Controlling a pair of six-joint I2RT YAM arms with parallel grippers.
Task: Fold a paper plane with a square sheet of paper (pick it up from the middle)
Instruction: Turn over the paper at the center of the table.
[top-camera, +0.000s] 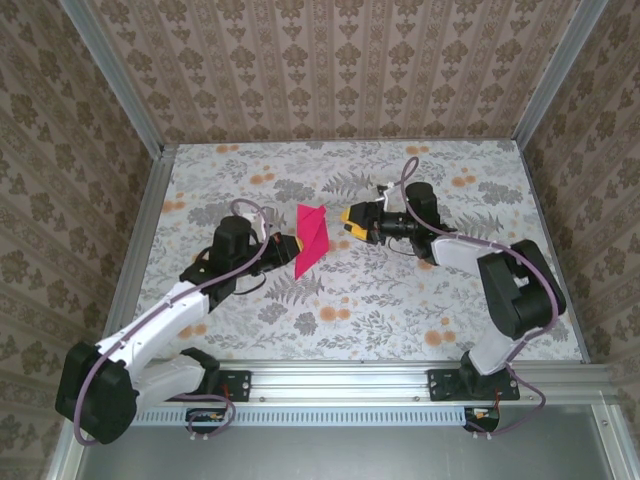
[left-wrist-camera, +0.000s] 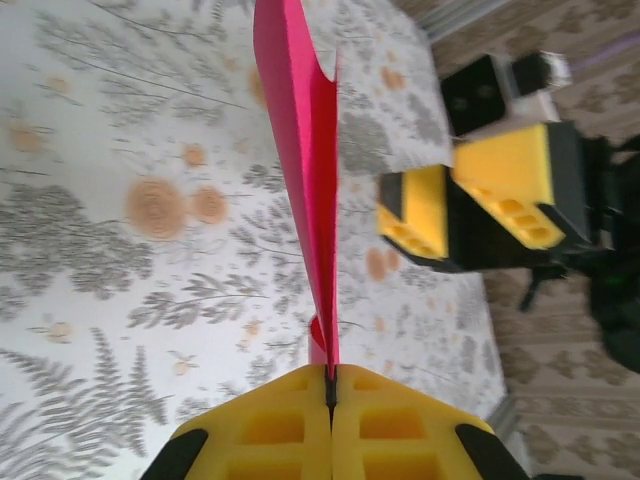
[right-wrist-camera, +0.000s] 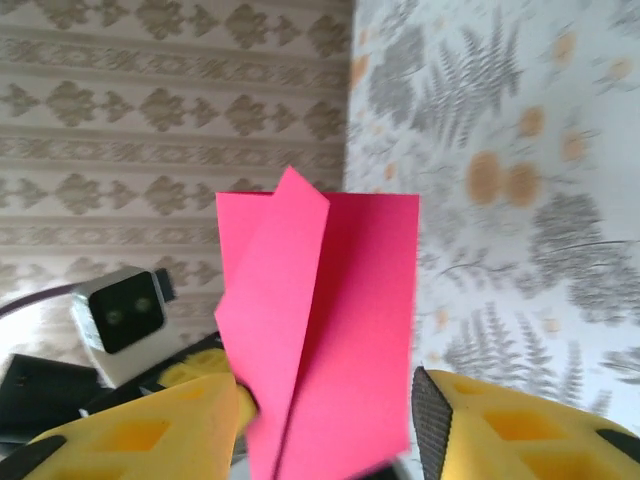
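Left end effector (left-wrist-camera: 330, 385) is clamped shut on one edge of the partly folded magenta-red sheet of paper (left-wrist-camera: 300, 150), holding it edge-up over the middle of the floral-patterned bench (top-camera: 400, 300). Right end effector (top-camera: 350, 218) sits just beside the sheet on its far side, jaws parted and gripping nothing.

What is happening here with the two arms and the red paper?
The left gripper is shut on the partly folded magenta-red paper and holds it on edge over the table. The right gripper stands open close beside the paper, facing it, without gripping it. The paper shows some folds, but it is not yet a finished plane.
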